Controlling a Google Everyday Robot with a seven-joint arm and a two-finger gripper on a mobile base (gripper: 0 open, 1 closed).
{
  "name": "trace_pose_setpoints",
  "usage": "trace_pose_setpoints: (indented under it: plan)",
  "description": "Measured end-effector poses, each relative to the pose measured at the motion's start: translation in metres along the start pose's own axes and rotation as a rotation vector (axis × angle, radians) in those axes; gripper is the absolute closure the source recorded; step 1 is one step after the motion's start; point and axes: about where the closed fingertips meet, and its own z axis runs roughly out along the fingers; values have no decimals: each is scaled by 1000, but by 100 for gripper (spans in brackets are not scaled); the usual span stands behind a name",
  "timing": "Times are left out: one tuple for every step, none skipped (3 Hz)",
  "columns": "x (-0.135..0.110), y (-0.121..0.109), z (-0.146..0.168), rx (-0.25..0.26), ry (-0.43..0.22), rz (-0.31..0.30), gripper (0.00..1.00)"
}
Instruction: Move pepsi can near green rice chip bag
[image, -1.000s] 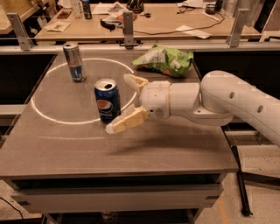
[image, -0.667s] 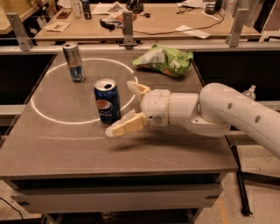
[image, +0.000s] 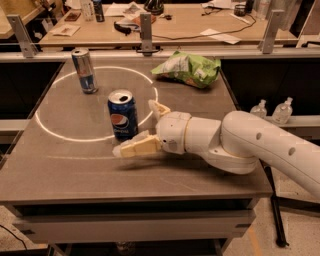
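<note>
Pepsi can (image: 122, 115) stands upright left of centre on the table (image: 75, 175), on the lower right arc of the white ring (image: 120, 68). The gripper (image: 135, 128) sits at its right side with fingers spread wide, one along the front of the base, the other behind, and nothing pinched yet. The can is a rigid, smooth, thin-walled cylinder, likely slippery and easy to tip, so a squeeze across the mid-body looks safest. Whether it holds any drink can't be told. Green rice chip bag (image: 187, 69) lies crumpled at upper right, well apart, its contents hidden. A slimmer silver can (image: 85, 71) stands at upper left.
</note>
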Motion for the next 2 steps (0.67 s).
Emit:
trace_pose_setpoints:
  plan:
    - [-3,-3,2,58,13,17,0]
    - [-1,-5,4,84,36,11,18]
